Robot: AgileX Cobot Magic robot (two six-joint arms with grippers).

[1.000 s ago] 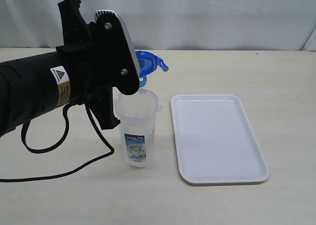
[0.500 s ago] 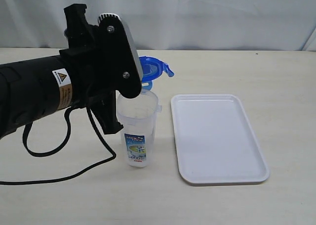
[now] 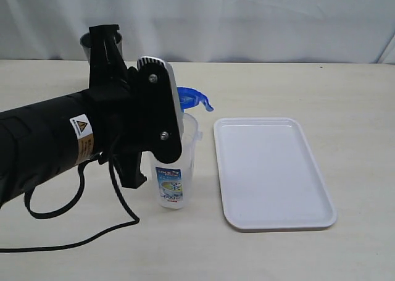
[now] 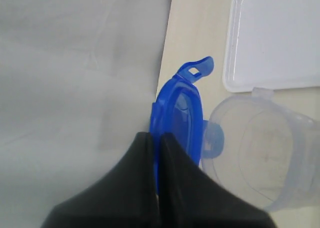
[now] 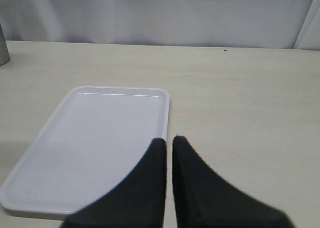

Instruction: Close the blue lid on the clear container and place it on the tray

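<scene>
My left gripper [image 4: 157, 137] is shut on the rim of the blue lid [image 4: 180, 112], holding it on edge. In the exterior view the blue lid [image 3: 195, 99] sits tilted right at the mouth of the clear container [image 3: 176, 170], and the arm's black wrist hides most of it. The clear container [image 4: 260, 158] stands upright on the table, open, with its printed label facing front. The white tray [image 3: 271, 170] lies empty just right of it. My right gripper [image 5: 169, 139] is shut on nothing, out of the exterior view.
A grey steel cup [image 3: 87, 45] stands at the back left, mostly behind the left arm; its edge also shows as a cup [image 5: 2, 47] in the right wrist view. A black cable [image 3: 74, 238] hangs in a loop from the left arm.
The left arm has come down and forward, bringing the blue lid from above the container down to its mouth. The container, tray and right gripper have not moved.
</scene>
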